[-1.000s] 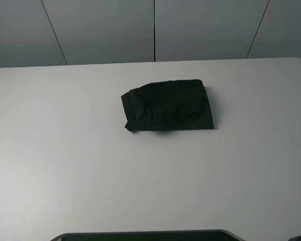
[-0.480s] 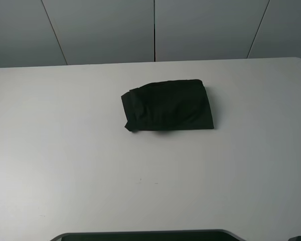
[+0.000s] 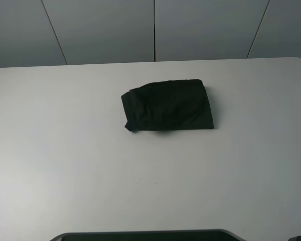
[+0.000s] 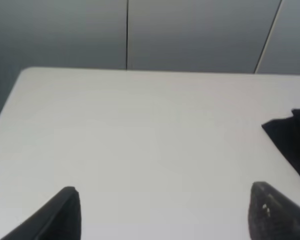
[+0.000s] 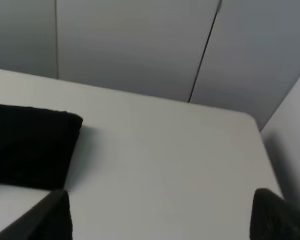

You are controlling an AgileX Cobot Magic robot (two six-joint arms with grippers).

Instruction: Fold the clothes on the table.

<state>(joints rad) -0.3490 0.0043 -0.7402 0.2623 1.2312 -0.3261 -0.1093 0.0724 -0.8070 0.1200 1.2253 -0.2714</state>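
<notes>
The black T-shirt [image 3: 168, 105] lies folded into a compact rectangle a little behind the middle of the white table [image 3: 65, 160], plain black side up, no print showing. Its corner shows in the left wrist view [image 4: 292, 140] and its edge in the right wrist view [image 5: 30, 147]. My left gripper [image 4: 165, 215] is open and empty above bare table, well away from the shirt. My right gripper [image 5: 160, 215] is open and empty, back from the shirt's right edge. Neither gripper shows in the high view.
Grey wall panels [image 3: 154, 30] stand behind the table's far edge. A dark curved base edge [image 3: 145, 235] shows at the near edge of the high view. The table's right far corner [image 5: 250, 120] is well ahead of my right gripper.
</notes>
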